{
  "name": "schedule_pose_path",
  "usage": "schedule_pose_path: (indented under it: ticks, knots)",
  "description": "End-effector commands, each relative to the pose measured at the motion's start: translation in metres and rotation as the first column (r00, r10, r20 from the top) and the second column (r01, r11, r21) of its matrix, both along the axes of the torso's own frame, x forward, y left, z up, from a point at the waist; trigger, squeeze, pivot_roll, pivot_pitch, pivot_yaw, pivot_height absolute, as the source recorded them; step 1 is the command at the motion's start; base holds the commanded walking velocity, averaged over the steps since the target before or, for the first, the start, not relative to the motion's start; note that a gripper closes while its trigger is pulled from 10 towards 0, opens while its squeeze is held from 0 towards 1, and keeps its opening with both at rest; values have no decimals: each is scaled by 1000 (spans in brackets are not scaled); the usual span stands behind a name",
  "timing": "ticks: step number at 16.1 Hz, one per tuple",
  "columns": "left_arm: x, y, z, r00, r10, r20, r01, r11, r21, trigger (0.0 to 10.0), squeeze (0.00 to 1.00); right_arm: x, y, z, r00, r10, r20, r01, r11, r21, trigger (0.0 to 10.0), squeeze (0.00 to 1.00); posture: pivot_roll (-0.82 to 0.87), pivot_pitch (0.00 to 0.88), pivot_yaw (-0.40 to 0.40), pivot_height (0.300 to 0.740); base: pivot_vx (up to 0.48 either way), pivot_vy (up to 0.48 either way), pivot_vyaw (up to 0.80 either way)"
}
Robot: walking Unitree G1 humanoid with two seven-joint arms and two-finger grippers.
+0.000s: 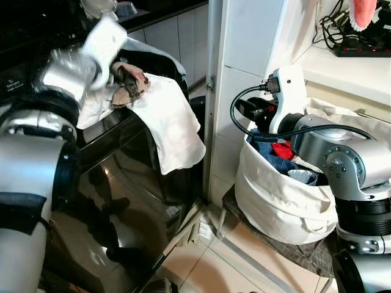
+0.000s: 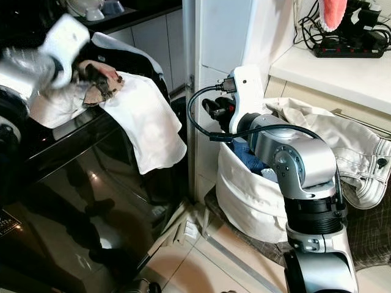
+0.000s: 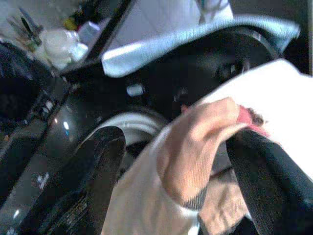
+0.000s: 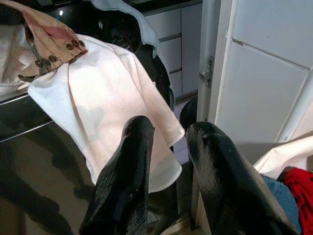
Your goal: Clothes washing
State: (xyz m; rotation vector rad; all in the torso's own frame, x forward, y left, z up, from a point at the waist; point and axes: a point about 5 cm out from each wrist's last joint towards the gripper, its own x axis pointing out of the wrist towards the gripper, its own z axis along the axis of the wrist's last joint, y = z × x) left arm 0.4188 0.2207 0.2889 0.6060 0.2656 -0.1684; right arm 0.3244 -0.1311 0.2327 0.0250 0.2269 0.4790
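So my left claw [image 3: 171, 196] is open around a soft ribbed beige garment [image 3: 195, 156], white cloth [image 1: 174, 122] draped right below it.

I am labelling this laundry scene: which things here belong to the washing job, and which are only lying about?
Job: white cloth, beige garment at left gripper, washing machine, laundry bag, right gripper.
Lying about: power strip, pink cloth.

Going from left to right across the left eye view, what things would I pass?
Left arm → tan garment bunched at the left claw → white cloth draped over the dark washing machine → white door frame → white laundry bag of clothes → right arm.
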Motion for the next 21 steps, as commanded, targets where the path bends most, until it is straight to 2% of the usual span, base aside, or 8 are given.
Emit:
schedule_pose_path:
  ticks: [1,14,15,16,17,21]
  knots:
    - [0,1,8,1000,-5,20,5,1000,-11,10000,0,-3,1,4,1000,14,17,-14,1000,6,10000,0,-53,0,47,740,0,0,0]
    - [0,1,8,1000,-5,20,5,1000,-11,10000,0,-3,1,4,1000,14,17,-14,1000,6,10000,0,-53,0,47,740,0,0,0]
    - [0,0,11,999,-14,35,16,999,-35,10000,0,-3,1,4,1000,15,17,-15,1000,6,10000,0,-53,0,47,740,0,0,0]
    - [3,-51,16,924,-175,341,269,929,-253,10000,0,-5,2,6,999,18,42,-19,999,28,10000,0,-52,0,43,740,0,0,0]
    - [0,-65,19,868,-164,469,348,874,-339,10000,0,-6,3,7,998,21,53,-23,999,37,10000,0,-53,0,44,740,0,0,0]
    - [-1,-64,22,852,-158,498,373,852,-367,10000,0,-6,3,8,998,24,56,-26,999,37,10000,0,-52,0,44,740,0,0,0]
